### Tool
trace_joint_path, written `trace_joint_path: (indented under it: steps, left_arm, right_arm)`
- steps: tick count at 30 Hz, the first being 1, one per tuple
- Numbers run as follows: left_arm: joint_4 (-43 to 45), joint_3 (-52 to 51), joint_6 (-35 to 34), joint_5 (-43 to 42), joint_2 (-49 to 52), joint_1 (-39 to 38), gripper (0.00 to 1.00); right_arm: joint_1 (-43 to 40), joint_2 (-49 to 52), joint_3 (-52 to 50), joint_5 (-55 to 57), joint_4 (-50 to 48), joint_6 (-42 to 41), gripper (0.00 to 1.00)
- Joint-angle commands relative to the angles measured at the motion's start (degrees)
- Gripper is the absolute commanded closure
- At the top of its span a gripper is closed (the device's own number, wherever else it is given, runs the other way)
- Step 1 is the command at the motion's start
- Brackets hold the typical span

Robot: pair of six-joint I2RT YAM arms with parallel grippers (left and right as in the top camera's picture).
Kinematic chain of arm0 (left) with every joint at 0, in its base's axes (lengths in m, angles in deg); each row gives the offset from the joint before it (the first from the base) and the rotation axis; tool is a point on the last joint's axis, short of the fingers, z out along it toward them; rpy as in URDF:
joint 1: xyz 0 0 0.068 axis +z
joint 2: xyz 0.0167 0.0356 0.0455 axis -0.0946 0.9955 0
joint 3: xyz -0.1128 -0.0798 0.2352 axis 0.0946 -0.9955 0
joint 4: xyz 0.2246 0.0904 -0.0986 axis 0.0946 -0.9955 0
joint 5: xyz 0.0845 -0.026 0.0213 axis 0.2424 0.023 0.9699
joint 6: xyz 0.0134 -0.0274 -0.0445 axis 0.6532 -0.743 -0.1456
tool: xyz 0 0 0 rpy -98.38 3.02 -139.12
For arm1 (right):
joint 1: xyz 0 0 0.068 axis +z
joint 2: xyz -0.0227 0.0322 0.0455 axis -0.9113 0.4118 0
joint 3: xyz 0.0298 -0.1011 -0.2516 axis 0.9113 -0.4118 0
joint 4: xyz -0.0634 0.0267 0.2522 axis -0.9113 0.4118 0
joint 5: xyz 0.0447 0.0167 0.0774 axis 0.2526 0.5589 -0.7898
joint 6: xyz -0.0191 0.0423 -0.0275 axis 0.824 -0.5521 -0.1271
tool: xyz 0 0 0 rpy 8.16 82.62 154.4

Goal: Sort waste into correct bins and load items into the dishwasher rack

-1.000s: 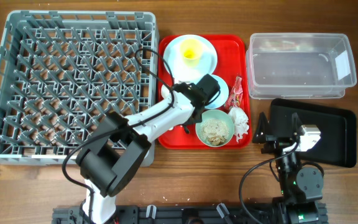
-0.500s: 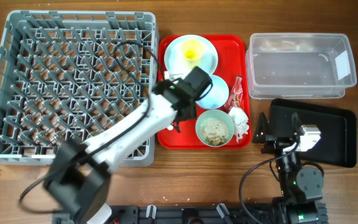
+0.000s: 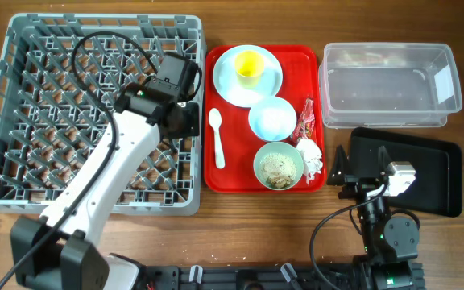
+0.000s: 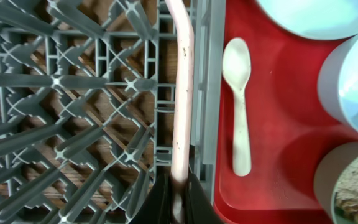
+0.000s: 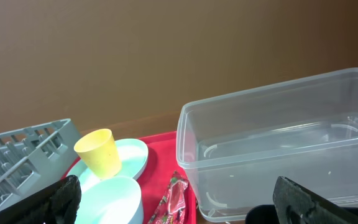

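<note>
My left gripper [image 3: 185, 121] is shut on the handle of a white plastic fork [image 4: 182, 93] and holds it over the right edge of the grey dishwasher rack [image 3: 22, 161]; its jaws show in the left wrist view [image 4: 178, 190]. The white spoon [image 3: 217, 137] lies on the red serving tray [image 3: 216, 181]. Also there are the pale blue plate [image 3: 268, 80] with the yellow cup [image 3: 249, 64], the small pale blue bowl [image 3: 272, 118], the mint-green bowl [image 3: 278, 165] with food scraps, the wrapper [image 3: 307, 121] and the tissue [image 3: 310, 155]. My right gripper [image 3: 359, 173] is open and empty.
The clear tub [image 3: 389, 84] stands at the back right with the black tray [image 3: 429, 169] in front of it. The right gripper rests by the black tray's left edge. In the right wrist view the tub [image 5: 278, 137] and cup [image 5: 98, 152] show ahead.
My left arm has swung left from over the red tray to the rack's right edge with the fork in it, uncovering the spoon. The right arm has not moved.
</note>
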Motion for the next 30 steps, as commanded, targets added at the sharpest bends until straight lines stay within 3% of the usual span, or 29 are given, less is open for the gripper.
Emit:
trace_joint_path:
  steps: [1,5,12,13,15,17,21,23,24,25,26,28,29,30]
  left_arm:
    - [0.6,-1.3,1.9,-1.1,3.3,0.5,0.96]
    - [2.1,-2.4,1.9,-1.1,6.2,0.5,0.96]
    - [2.0,-2.5,0.3,0.4,6.5,0.5,0.85]
    - [2.0,-2.5,0.4,0.4,6.5,0.5,0.81]
    - [2.1,-2.5,-1.8,2.9,6.5,0.7,0.65]
    - [2.1,-1.9,-3.1,4.2,6.3,1.6,0.65]
    - [0.0,2.4,-3.8,-5.0,2.5,1.7,0.68]
    - [0.8,2.4,-7.9,-10.1,-0.2,0.6,0.67]
    - [0.9,2.4,-10.2,-10.4,-1.0,-1.0,0.63]
    - [1.3,2.4,-10.3,-11.5,-1.0,-2.2,0.40]
    - [1.9,2.4,-10.2,-14.4,-1.0,-3.5,0.00]
    - [3.2,2.4,-10.2,-15.9,-1.0,-5.0,0.00]
    - [4.2,2.4,-10.3,-16.1,-0.9,-6.4,0.14]
    - [4.7,2.4,-10.2,-16.0,-0.5,-7.9,0.37]
  right_arm:
    - [0.2,-0.3,0.0,-0.5,-0.3,0.5,0.00]
    - [0.2,-0.3,0.0,-0.5,-0.3,0.4,0.00]
    - [0.2,-0.3,0.0,-0.5,-0.3,0.5,0.00]
    - [0.2,-0.3,-0.1,-0.5,-0.3,0.5,0.00]
    - [0.2,-0.3,-0.1,-0.5,-0.3,0.5,0.00]
    - [0.2,-0.3,0.0,-0.5,-0.3,0.5,0.00]
    - [0.2,-0.3,0.0,-0.5,-0.3,0.5,0.00]
    - [0.2,-0.3,0.0,-0.5,-0.3,0.5,0.00]
    - [0.2,-0.3,0.0,-0.5,-0.3,0.5,0.00]
    - [0.2,-0.3,0.0,-0.5,-0.3,0.5,0.00]
    - [0.2,-0.3,0.0,-0.5,-0.3,0.5,0.00]
    - [0.2,-0.3,0.0,-0.5,-0.3,0.5,0.00]
    - [0.2,-0.3,-0.1,-0.5,-0.3,0.5,0.00]
    - [0.2,-0.3,0.0,-0.5,-0.3,0.5,0.00]
